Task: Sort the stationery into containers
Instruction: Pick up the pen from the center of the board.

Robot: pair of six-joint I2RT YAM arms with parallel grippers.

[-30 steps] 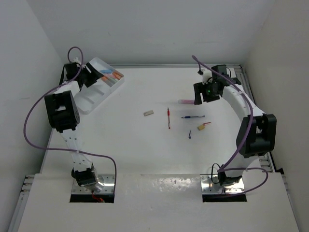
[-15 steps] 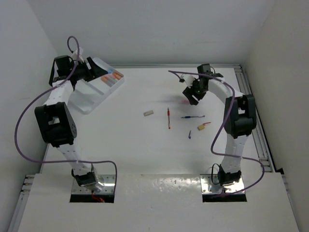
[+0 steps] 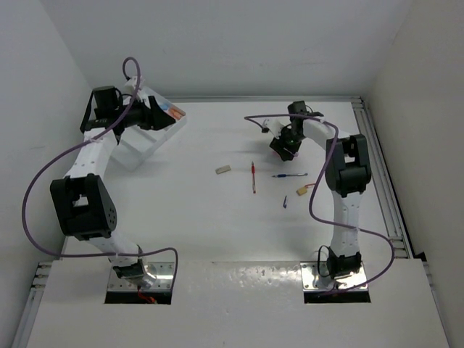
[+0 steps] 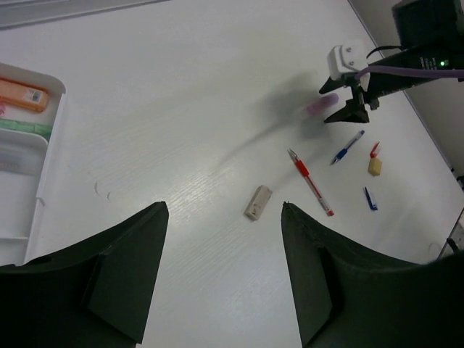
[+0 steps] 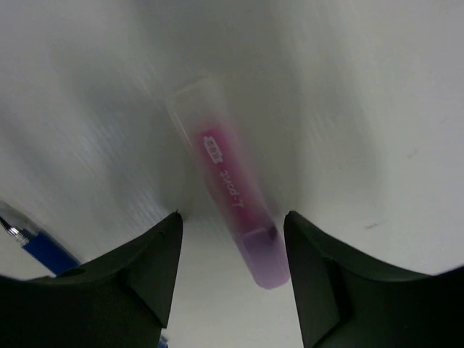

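Your right gripper (image 5: 232, 221) stands wide over the pink marker (image 5: 226, 196), which lies flat on the table (image 4: 181, 87) between its fingers, at the far right. Your left gripper (image 4: 225, 214) is wide too and holds nothing, just beside the white tray (image 4: 45, 167) at the far left. An orange marker (image 4: 22, 94) and a green marker (image 4: 25, 129) lie in that tray. A beige eraser (image 4: 257, 202), a red pen (image 4: 310, 192) and a blue pen (image 4: 348, 147) lie mid-table.
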